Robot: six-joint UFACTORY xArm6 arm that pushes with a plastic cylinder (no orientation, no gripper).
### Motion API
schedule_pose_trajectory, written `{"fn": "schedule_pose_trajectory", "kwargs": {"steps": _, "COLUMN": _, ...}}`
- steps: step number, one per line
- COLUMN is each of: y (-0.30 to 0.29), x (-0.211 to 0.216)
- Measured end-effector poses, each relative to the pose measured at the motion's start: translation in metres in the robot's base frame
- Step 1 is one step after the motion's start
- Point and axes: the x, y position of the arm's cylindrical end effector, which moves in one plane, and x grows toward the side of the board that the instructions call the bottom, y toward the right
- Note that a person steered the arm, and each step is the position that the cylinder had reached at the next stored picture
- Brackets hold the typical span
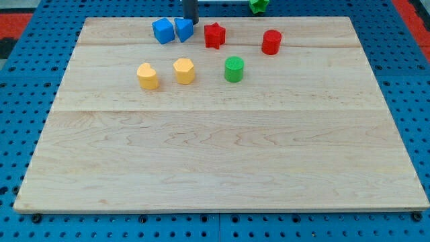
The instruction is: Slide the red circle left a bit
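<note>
A pale wooden table (222,161) fills most of the view, resting on a blue perforated base (20,81). All blocks sit in the table's upper part. A dark straight rod descends from the view's top; my tip (191,23) ends just beside the upper right edge of the right-hand blue block (183,29), which touches a second blue block (162,31) on its left. The arm carries no hand, so no open or closed state applies. A red star block (214,35) lies to the right of the tip. The red circle block (271,42) stands well to the tip's right, near the table's top edge. Below: a yellow heart-like block (148,76), a yellow hexagon block (183,70), a green circle block (234,69). A green block (259,5), partly cropped, lies beyond the table's top edge.
</note>
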Motion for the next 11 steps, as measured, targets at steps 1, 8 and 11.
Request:
{"fn": "schedule_pose_trajectory", "kwargs": {"steps": 1, "y": -0.009, "x": 0.006}}
{"fn": "schedule_pose_trajectory", "kwargs": {"steps": 8, "y": 0.168, "x": -0.006}}
{"fn": "schedule_pose_trajectory", "kwargs": {"steps": 11, "y": 0.255, "x": 0.137}}
